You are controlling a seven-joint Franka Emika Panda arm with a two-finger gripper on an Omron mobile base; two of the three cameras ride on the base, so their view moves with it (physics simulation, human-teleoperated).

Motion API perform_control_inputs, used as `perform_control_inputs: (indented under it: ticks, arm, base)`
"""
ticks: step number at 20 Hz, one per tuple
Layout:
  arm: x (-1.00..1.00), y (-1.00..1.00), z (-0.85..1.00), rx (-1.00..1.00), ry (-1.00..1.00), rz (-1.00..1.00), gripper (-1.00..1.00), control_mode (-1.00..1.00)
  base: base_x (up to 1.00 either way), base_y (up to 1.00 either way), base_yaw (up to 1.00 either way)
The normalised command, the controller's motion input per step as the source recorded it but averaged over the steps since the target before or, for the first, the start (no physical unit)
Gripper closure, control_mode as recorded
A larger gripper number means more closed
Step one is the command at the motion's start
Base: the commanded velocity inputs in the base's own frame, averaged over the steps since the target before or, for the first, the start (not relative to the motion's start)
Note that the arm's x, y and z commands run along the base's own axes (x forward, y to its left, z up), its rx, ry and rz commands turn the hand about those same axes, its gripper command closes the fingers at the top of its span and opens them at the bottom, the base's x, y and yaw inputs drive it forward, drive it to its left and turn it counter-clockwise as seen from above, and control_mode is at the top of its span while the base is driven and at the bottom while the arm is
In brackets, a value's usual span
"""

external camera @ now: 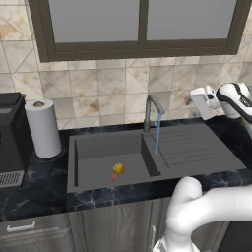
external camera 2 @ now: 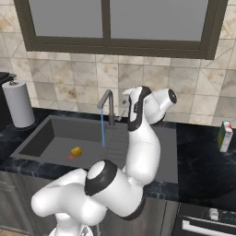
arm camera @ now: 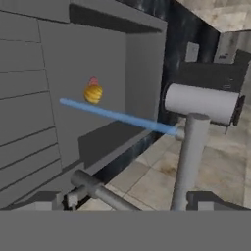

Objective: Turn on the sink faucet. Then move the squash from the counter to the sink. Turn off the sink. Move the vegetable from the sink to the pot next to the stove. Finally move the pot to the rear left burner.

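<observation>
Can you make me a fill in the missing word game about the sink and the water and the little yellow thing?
1. The yellow squash lies inside the ____, by the red drain mark.
2. Blue water runs from the tap, so the tap is turned ____.
3. The water lands on the ribbed ____ beside the basin, not on the squash.
4. Left of the sink, a roll of ____ towel stands on the black counter.

Missing words: sink; on; drainboard; paper

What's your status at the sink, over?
Gripper open, holding nothing, up by the sink faucet. Water running onto the drainboard. Squash lying in the sink basin beside the red drain mark. Nothing in the way.
</observation>
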Motion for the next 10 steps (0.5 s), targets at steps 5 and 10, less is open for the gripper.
perform_control_inputs:
  ticks: [5,10]
  arm:
    - [0.0,0.01,-0.46,0.09,0.26,-0.28,-1.0,-1.0]
    - [0.0,0.0,-0.13,0.16,0.24,-0.23,-1.0,-1.0]
  base:
    - [0.0,0.0,0.0]
    - [0.0,0.0,0.0]
